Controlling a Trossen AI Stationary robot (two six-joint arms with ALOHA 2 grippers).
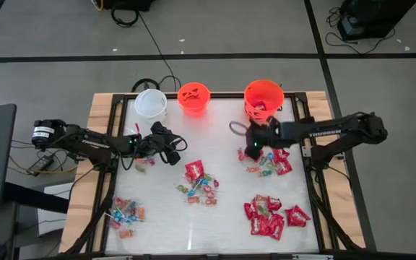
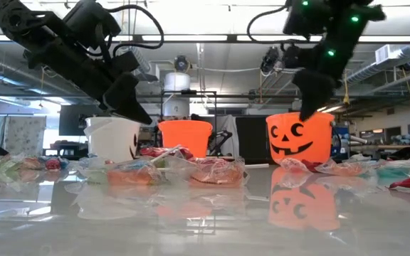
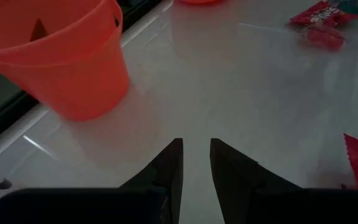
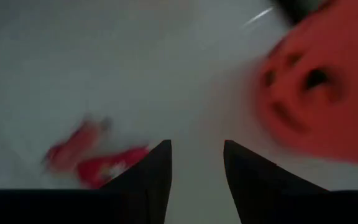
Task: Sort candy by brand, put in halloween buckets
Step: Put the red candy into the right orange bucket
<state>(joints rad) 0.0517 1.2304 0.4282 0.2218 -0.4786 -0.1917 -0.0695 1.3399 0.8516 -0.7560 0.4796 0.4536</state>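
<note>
High view: right gripper (image 1: 254, 146) beside larger orange bucket (image 1: 263, 97), red packets (image 1: 269, 217) heaped near for sorting. Low view: left gripper (image 2: 135, 107) raised by white bucket (image 2: 111, 137). Left wrist view: fingers (image 3: 168, 169) slightly apart, empty. Right wrist view: fingers (image 4: 151, 171) apart, nothing between.

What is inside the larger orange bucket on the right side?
The larger orange bucket holds some red packets, seen from above. How many is unclear, because its wall hides the lower part.

Overhead looks straight down, low view level across the table (image 1: 215, 238) (both share it), wrists close.
</note>
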